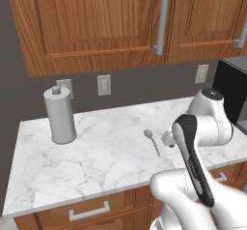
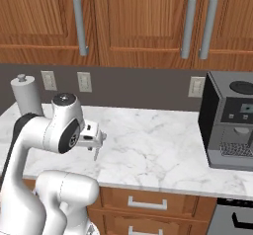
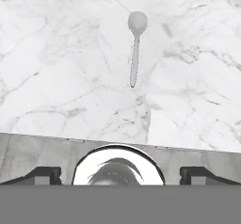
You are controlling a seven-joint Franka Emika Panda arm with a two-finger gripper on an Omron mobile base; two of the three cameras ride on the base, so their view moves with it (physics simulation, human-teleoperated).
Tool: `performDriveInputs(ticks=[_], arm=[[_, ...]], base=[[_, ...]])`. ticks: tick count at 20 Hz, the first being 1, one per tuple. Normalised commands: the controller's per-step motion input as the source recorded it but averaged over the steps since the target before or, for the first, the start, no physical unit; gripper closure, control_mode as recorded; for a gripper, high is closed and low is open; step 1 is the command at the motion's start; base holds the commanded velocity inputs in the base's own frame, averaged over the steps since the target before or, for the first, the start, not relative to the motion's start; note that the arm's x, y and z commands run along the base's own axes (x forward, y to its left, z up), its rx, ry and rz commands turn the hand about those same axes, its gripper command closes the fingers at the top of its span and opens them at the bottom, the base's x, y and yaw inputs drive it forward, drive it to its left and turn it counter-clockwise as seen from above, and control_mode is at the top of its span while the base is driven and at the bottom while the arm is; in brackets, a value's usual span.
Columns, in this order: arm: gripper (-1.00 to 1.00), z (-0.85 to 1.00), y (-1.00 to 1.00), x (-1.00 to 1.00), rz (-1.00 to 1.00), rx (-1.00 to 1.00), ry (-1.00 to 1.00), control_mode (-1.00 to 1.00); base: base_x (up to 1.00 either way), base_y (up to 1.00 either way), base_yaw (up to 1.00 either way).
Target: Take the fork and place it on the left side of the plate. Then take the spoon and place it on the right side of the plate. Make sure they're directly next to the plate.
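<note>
On the marble counter ahead of me lies the spoon, flat on the stone, its oval bowl pointing away from me toward the wall and its thin handle running back toward the counter's front edge. From the hand camera it sits well forward of my finger tips, nearly centred between them, so my wrist is roughly lined up with its length already. From the left base camera the spoon rests just left of my wrist, with bare marble all around it and nothing touching it.

My gripper hangs above the counter near its front edge, jaws spread as wide as they go and holding nothing. I judge that is the sensible stance for a thin handle lying flat: wide jaws leave room to come down on either side of it.

Farther out, a grey paper towel holder stands upright toward the back left of the counter, well apart from the spoon, and a dark coffee machine sits at the far right end. Neither crowds my reach. I cannot make out the plate or the fork from where I am, so how much of the job is left I cannot tell.
</note>
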Motion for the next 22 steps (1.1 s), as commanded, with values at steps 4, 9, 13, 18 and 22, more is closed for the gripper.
performDriveInputs(ticks=[4, 9, 13, 18, 22], arm=[[-1.00, -0.38, -0.12, 0.66, 0.00, 0.00, 0.02, -1.00], [-1.00, -0.44, 0.06, 0.60, 0.00, 0.00, 0.00, -1.00], [-1.00, -0.49, 0.16, 0.48, 0.00, 0.00, 0.01, -1.00], [-1.00, -0.41, 0.05, 0.48, 0.00, 0.00, 0.01, -1.00], [-1.00, -0.35, 0.00, 0.52, 0.00, 0.00, 0.02, -1.00]], base=[[0.00, 0.00, 0.00], [0.00, 0.00, 0.00], [0.00, 0.00, 0.00], [0.00, 0.00, 0.00], [0.00, 0.00, 0.00]])
